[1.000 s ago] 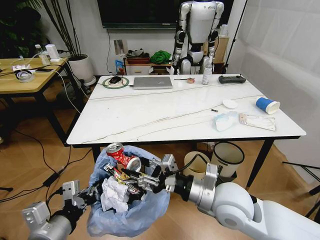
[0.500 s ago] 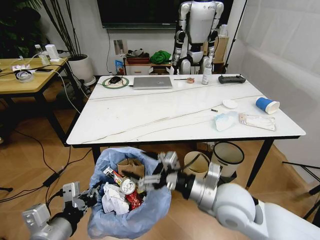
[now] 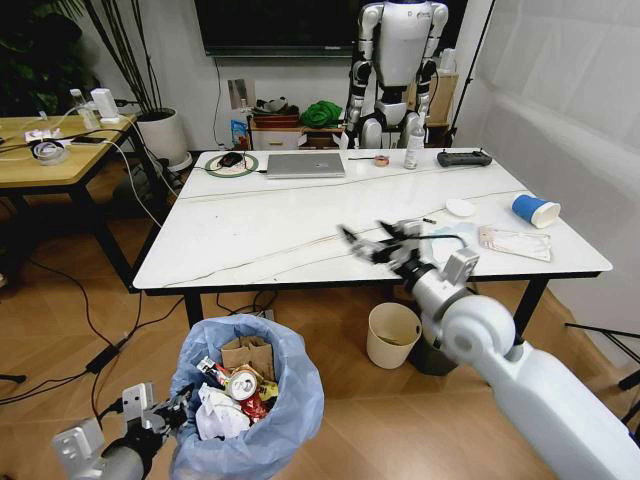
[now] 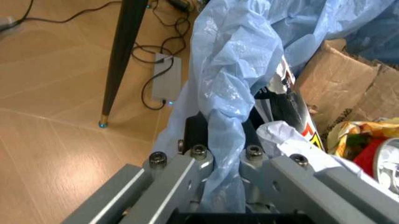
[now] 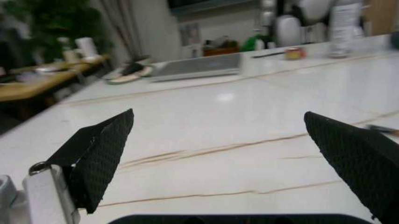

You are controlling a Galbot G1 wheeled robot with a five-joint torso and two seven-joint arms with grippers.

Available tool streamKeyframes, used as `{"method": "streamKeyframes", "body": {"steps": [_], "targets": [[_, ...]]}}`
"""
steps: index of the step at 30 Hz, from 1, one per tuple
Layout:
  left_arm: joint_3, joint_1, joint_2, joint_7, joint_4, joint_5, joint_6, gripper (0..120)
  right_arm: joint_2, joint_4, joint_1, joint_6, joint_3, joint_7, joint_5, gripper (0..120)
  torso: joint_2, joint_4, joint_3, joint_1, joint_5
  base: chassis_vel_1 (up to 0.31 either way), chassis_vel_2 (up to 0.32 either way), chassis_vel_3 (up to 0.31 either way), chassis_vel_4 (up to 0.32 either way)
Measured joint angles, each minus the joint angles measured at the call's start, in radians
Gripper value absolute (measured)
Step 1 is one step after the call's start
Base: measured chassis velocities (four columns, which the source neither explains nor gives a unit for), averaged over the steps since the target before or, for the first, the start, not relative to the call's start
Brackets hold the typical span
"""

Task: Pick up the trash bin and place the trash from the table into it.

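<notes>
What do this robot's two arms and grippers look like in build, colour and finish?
The right arm is smooth glossy white with a silver wrist ring; the right gripper has black, mesh-textured wedge-shaped fingers. The left gripper is grey metal with dark bolt heads, on a grey wrist.

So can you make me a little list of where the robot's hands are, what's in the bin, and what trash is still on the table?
left gripper: in front of the table, shut on the trash bin's blue bag
right gripper: open and empty, above the table
trash bin: holds a can, torn cardboard and crumpled paper
still on the table: blue cup, white lid, light-blue mask, flat wrapper
</notes>
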Motion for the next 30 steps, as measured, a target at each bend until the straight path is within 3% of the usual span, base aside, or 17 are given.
{"method": "streamKeyframes", "body": {"steps": [7, 13, 22, 30], "targets": [[-0.009, -0.006, 0.009, 0.011, -0.015, 0.000, 0.001, 0, 0.039, -0.254, 0.062, 0.011, 0.050, -0.031, -0.143, 100, 0.000, -0.0001, 0.000, 0.000, 0.0000, 0.000, 0.000, 0.000, 0.000], [-0.010, -0.007, 0.006, 0.016, -0.019, 0.003, 0.001, 0, 0.048, -0.354, 0.082, 0.036, 0.052, -0.069, -0.171, 100, 0.000, 0.0000, 0.000, 0.000, 0.0000, 0.000, 0.000, 0.000, 0.000], [-0.009, -0.017, 0.004, 0.018, -0.019, 0.004, 0.001, 0, 0.055, -0.399, 0.089, 0.051, 0.053, -0.092, -0.181, 98, 0.000, -0.0002, 0.000, 0.000, -0.0001, 0.000, 0.000, 0.000, 0.000], [-0.011, -0.022, 0.004, 0.019, -0.019, 0.001, 0.002, 0, 0.063, -0.431, 0.107, 0.063, 0.043, -0.103, -0.186, 70, 0.000, 0.0000, 0.000, 0.000, -0.0002, 0.000, 0.000, 0.000, 0.000]]}}
